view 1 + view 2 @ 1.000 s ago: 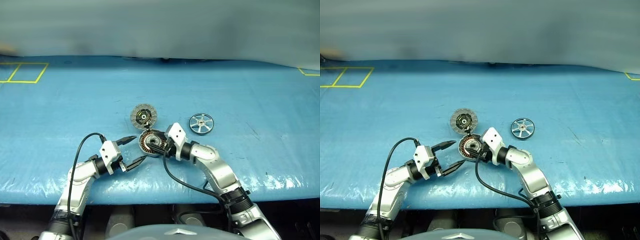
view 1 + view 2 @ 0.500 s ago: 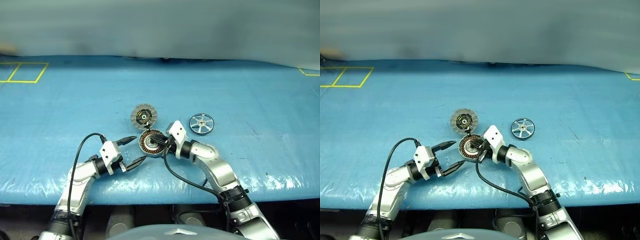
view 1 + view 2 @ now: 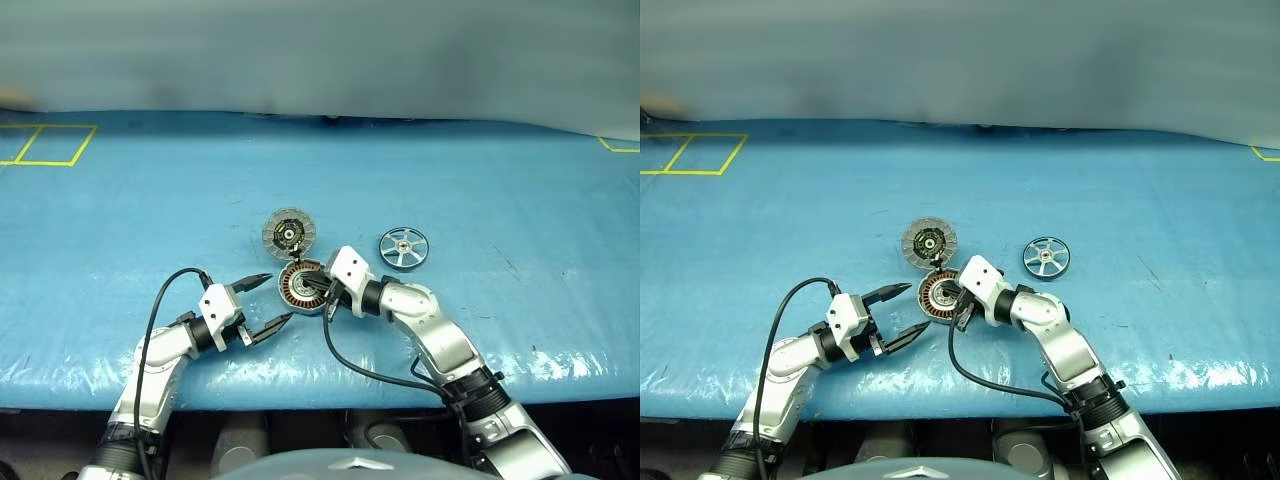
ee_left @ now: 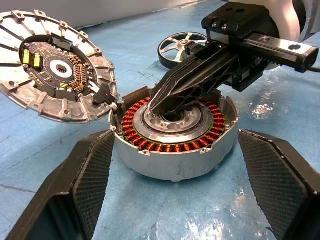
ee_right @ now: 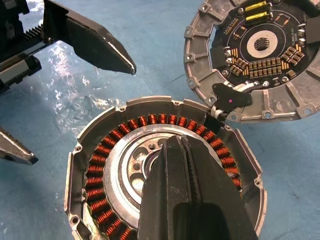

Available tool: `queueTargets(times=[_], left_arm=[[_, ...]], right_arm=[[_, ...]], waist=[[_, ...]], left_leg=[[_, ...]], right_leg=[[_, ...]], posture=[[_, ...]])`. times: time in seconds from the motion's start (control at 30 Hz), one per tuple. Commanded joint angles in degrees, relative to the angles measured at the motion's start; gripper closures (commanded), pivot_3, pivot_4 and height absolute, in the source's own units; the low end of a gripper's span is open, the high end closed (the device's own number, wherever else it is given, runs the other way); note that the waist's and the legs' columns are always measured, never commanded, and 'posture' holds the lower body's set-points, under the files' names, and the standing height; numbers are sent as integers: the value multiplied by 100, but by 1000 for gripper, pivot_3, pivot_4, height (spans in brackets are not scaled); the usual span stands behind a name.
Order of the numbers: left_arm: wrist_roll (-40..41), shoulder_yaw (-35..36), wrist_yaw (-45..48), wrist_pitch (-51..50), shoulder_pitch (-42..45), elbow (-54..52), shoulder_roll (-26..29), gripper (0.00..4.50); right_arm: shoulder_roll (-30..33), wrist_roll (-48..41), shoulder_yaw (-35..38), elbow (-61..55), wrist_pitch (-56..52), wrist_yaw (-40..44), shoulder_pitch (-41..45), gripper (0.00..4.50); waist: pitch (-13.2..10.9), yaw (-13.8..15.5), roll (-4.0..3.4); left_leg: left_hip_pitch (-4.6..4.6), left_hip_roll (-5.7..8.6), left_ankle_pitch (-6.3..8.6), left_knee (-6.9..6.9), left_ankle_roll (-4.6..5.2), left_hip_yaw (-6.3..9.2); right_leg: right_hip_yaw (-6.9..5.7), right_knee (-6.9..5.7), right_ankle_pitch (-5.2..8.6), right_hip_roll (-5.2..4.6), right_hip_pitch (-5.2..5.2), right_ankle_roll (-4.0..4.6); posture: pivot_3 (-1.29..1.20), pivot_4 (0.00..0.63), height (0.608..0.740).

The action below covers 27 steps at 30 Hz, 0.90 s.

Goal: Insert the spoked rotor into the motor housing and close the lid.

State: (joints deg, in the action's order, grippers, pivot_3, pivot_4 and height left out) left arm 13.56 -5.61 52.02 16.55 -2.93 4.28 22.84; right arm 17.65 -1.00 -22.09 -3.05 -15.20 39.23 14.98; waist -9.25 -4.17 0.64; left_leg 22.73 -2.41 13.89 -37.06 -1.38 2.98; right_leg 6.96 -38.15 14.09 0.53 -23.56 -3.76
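Housing: the motor housing sits on the blue table, copper windings seen close in the wrist views.
Lid: the lid stands tilted, swung back.
Rotor: the spoked rotor lies apart, on the right.
Right gripper: jaws pressed together, tips in the housing's centre.
Left gripper: jaws wide, empty, flanking the housing.

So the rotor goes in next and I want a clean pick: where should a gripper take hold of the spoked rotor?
The spoked rotor lies flat on the blue table, apart from the motor housing. I'd come from above and pinch across its dark rim, since the flat pose leaves little side wall; a finger through a spoke gap is an alternative.
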Motion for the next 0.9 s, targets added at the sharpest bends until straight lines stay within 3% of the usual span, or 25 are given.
queueTargets(times=[0.03,0.3,0.5,0.9], left_arm=[[3,-5,-24,79,-9,-23,-1,349],[-2,-3,-22,74,-43,-15,11,349],[-6,-6,-44,74,-85,-27,6,349],[-21,-35,-97,106,-59,41,-18,349]], right_arm=[[229,410,-298,-49,-88,23,-121,4488],[123,487,-89,-123,-187,-417,-143,4488],[-15,-97,275,-569,-323,-257,-185,4488],[-164,-85,309,-373,-354,-364,-135,4488]], waist=[[0,11,0],[4,30,5],[3,38,5],[3,30,4]], left_leg=[[0,0,0,0,0,0],[-4,1,0,-5,0,-1],[2,1,0,-3,-1,0],[9,0,0,-1,-1,-1]], right_leg=[[0,0,0,0,1,0],[1,4,0,-2,8,0],[0,9,-1,-2,6,0],[0,13,-5,-2,0,-7]], posture=[[0,150,740],[0,150,740],[0,150,740],[0,150,740]])
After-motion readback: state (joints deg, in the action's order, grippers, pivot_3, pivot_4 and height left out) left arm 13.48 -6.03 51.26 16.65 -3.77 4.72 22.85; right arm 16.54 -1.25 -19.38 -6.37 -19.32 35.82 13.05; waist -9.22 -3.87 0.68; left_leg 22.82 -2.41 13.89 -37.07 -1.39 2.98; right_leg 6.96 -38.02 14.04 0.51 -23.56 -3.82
